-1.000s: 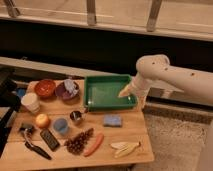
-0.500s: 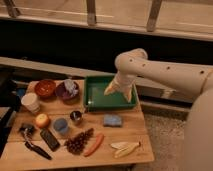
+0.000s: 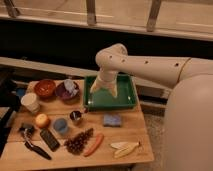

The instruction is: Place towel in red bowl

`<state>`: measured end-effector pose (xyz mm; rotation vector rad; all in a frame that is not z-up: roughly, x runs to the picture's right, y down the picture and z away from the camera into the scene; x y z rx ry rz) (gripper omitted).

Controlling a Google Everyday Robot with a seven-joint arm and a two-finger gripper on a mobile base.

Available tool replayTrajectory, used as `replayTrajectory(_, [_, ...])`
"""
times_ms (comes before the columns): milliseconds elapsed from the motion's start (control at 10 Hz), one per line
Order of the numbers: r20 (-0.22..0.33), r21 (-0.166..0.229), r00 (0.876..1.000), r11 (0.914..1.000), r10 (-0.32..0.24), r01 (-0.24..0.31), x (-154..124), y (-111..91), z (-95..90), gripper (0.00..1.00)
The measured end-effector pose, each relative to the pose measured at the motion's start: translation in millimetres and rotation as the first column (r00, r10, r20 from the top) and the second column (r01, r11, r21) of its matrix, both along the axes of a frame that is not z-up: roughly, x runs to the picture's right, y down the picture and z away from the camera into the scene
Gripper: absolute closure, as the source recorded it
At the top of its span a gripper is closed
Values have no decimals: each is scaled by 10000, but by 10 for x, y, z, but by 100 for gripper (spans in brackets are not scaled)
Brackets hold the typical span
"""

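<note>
The red bowl stands at the back left of the wooden table. Right of it, a purple bowl holds the crumpled pale towel. My gripper hangs from the white arm over the left part of the green tray, fingers pointing down, spread apart and empty. It is to the right of the purple bowl and apart from the towel.
On the table are a white cup, an orange fruit, a blue cup, a small metal cup, a blue sponge, grapes, a carrot, a banana and a black remote.
The arm has swung left from the right part of the green tray to the tray's left part. The objects on the table have not moved.
</note>
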<state>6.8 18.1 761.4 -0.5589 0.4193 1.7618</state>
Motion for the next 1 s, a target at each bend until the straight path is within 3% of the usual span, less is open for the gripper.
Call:
replayTrajectory(300, [24, 115, 10000, 9999, 56, -57, -41, -21, 7, 22])
replayTrajectory(500, [115, 597, 9999, 9982, 66, -73, -103, -215, -1, 22])
replayTrajectory(700, [507, 1261, 9986, 9920, -159, 94, -464, -608, -25, 22])
replayTrajectory(1000, [1110, 1905, 9912, 9804, -718, 496, -1060, -1046, 2, 22])
